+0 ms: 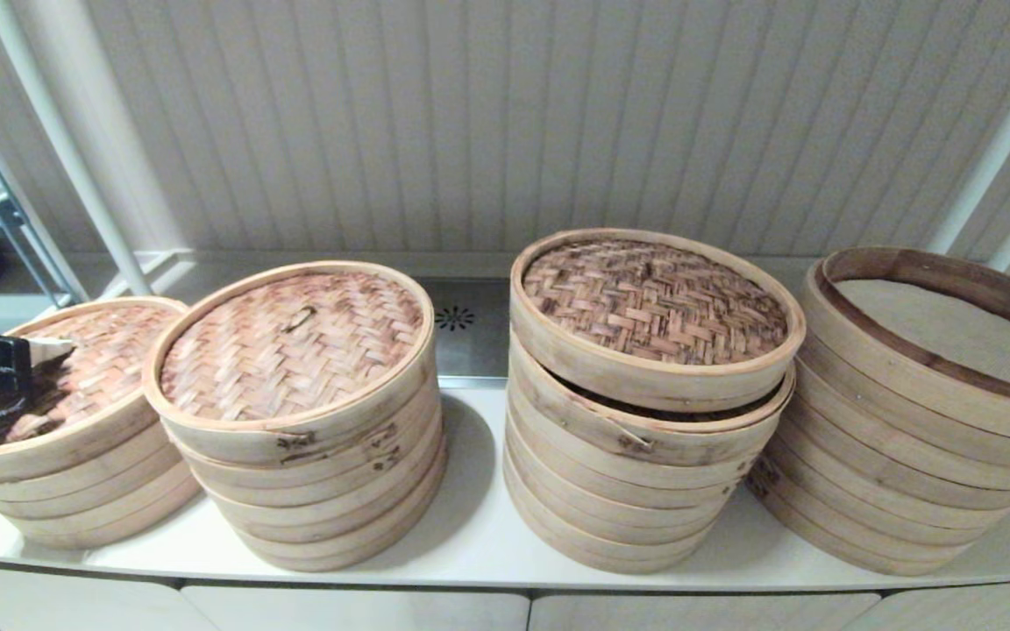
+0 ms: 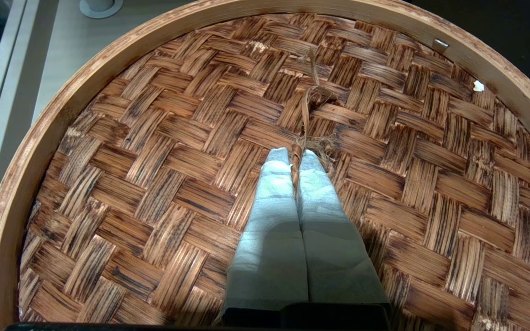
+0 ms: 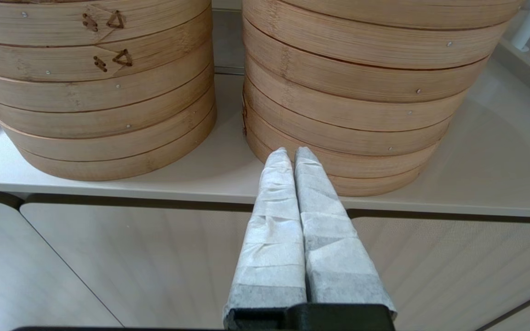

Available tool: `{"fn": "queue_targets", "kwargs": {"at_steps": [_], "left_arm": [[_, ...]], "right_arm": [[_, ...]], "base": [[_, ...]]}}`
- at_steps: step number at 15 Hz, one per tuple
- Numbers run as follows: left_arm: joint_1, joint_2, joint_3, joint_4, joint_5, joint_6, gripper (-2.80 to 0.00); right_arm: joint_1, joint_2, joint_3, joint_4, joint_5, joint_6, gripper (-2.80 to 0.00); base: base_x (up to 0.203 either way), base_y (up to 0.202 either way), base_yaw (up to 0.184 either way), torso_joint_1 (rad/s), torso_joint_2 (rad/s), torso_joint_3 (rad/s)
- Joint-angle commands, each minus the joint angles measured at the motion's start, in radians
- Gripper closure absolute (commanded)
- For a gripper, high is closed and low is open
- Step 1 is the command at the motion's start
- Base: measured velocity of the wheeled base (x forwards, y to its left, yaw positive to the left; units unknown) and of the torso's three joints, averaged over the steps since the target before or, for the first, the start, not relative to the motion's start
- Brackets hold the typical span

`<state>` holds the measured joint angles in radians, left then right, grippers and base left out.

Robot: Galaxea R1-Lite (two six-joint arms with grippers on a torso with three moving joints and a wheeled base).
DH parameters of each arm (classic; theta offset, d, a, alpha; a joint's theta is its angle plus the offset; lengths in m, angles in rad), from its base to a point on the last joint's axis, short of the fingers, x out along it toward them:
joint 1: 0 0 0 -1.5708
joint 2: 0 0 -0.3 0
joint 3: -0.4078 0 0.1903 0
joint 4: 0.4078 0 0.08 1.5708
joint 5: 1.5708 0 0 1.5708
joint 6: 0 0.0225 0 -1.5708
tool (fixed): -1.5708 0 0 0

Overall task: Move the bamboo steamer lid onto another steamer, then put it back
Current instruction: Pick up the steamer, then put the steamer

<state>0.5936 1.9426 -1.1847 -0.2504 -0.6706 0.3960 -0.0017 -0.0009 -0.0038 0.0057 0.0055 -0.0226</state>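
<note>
While the left gripper pinches the twine handle of the lid on the far-left steamer stack, its fingers closed tight, no lift seems begun; both moves look left to do. That lid is round, scorch-brown woven bamboo. In front of the counter, the right gripper waits closed, empty
</note>
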Motion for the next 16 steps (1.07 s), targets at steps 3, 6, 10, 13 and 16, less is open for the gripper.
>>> {"fn": "queue_targets", "kwargs": {"at_steps": [3, 6, 10, 13, 16], "left_arm": [[0.0, -0.025, -0.022, 0.0, -0.008, -0.058, 0.0], [0.001, -0.051, -0.036, -0.001, -0.009, -0.103, 0.0], [0.003, -0.081, -0.026, -0.001, -0.01, -0.122, 0.0], [0.021, -0.102, -0.045, -0.003, -0.009, -0.147, 0.0], [0.025, -0.129, -0.056, -0.016, -0.007, -0.193, 0.0]], "right_arm": [[0.0, -0.002, 0.0, 0.001, 0.001, 0.0, 0.0], [0.0, -0.002, -0.001, 0.0, 0.001, 0.0, 0.0], [0.0, -0.002, 0.0, 0.0, 0.002, 0.0, 0.0], [0.0, -0.002, 0.0, 0.0, 0.001, 0.0, 0.0], [0.0, -0.002, -0.001, 0.0, 0.001, 0.0, 0.0]], "base": [[0.0, 0.0, 0.0, 0.0, 0.0, 0.0], [0.0, 0.0, 0.0, 0.0, 0.0, 0.0], [0.0, 0.0, 0.0, 0.0, 0.0, 0.0], [0.0, 0.0, 0.0, 0.0, 0.0, 0.0], [0.0, 0.0, 0.0, 0.0, 0.0, 0.0]]}}
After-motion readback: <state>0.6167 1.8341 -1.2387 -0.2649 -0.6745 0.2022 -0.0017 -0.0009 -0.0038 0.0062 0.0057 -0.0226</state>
